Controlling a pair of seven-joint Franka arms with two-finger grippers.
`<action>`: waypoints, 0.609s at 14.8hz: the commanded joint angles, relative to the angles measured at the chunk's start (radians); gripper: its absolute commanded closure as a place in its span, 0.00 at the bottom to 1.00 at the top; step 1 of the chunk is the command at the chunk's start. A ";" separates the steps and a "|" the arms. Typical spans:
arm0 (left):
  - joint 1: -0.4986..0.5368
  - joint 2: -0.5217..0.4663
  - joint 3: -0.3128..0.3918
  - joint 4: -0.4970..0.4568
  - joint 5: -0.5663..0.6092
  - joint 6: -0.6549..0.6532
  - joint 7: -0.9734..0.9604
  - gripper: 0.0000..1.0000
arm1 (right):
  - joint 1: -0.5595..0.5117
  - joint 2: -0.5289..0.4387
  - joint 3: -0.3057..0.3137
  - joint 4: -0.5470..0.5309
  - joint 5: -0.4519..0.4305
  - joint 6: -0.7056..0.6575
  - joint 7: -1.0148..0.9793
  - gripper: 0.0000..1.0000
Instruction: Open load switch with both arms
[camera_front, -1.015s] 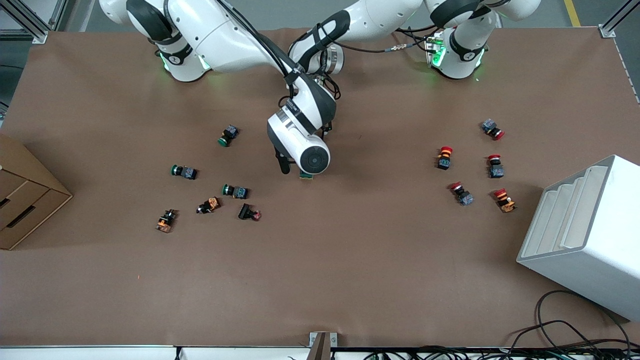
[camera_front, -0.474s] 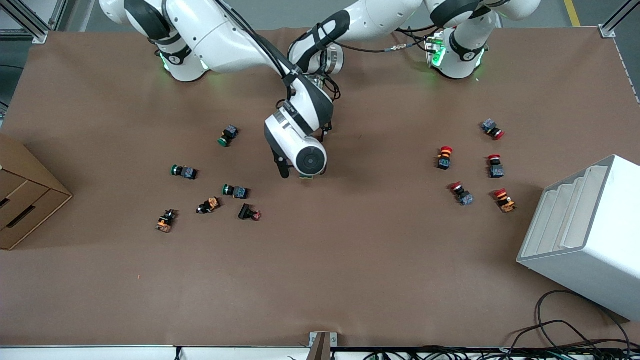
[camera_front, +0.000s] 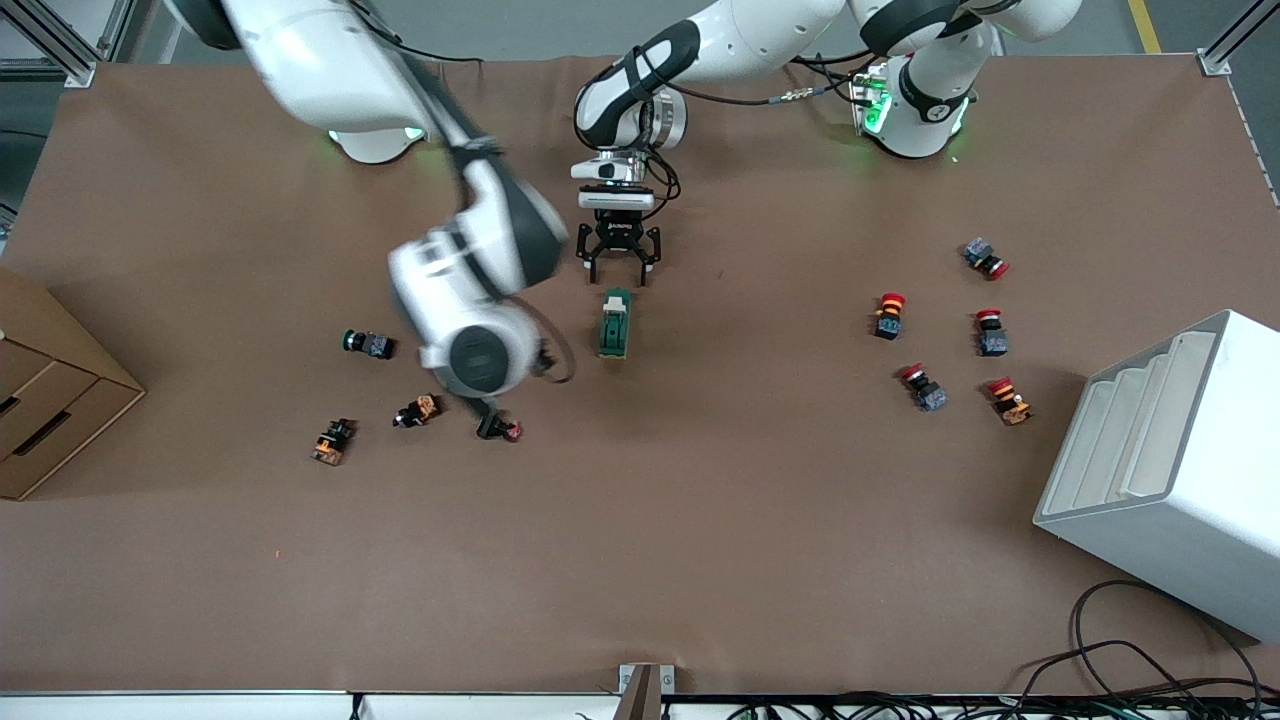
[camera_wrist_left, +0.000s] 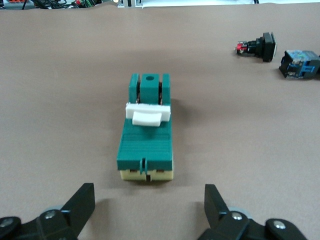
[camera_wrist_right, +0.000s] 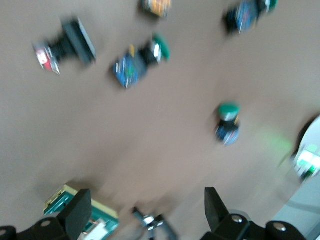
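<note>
Load switch (camera_front: 615, 324): a dark-green block with a white lever (camera_wrist_left: 146, 114) across its top and a cream base, lying flat on the brown table (camera_front: 760, 520) with nothing gripping it. It sits just in front of the left gripper (camera_front: 620, 262), nearer the front camera than that gripper and not touching it. The left gripper points down at the table with its fingers (camera_wrist_left: 80, 205) spread wide, and in the left wrist view the switch lies between the lines of the two fingers but clear of their tips.

The right gripper (camera_wrist_right: 145, 215) is up over the cluster of push buttons toward the right arm's end of the table, beside the switch and apart from it. Its fingers (camera_wrist_right: 75, 212) are spread and hold nothing; its wrist view is smeared, showing green-capped buttons (camera_wrist_right: 227, 122) below and a corner of the switch (camera_wrist_right: 82, 212) at one fingertip's edge of the picture.

Red-capped buttons (camera_front: 888, 315) lie well apart from both grippers, toward the left arm's end, near a white rack (camera_front: 1180, 470). A cardboard box (camera_front: 45, 385) sits at the right arm's end.
</note>
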 joint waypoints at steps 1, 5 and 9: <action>0.001 -0.017 -0.001 0.038 -0.058 -0.011 0.055 0.03 | -0.146 -0.098 0.021 -0.047 -0.013 -0.026 -0.278 0.00; 0.007 -0.080 -0.006 0.129 -0.251 -0.011 0.213 0.05 | -0.307 -0.177 0.021 -0.047 -0.119 -0.055 -0.736 0.00; 0.050 -0.184 -0.004 0.273 -0.547 -0.009 0.503 0.05 | -0.444 -0.236 0.021 -0.039 -0.193 -0.052 -1.100 0.00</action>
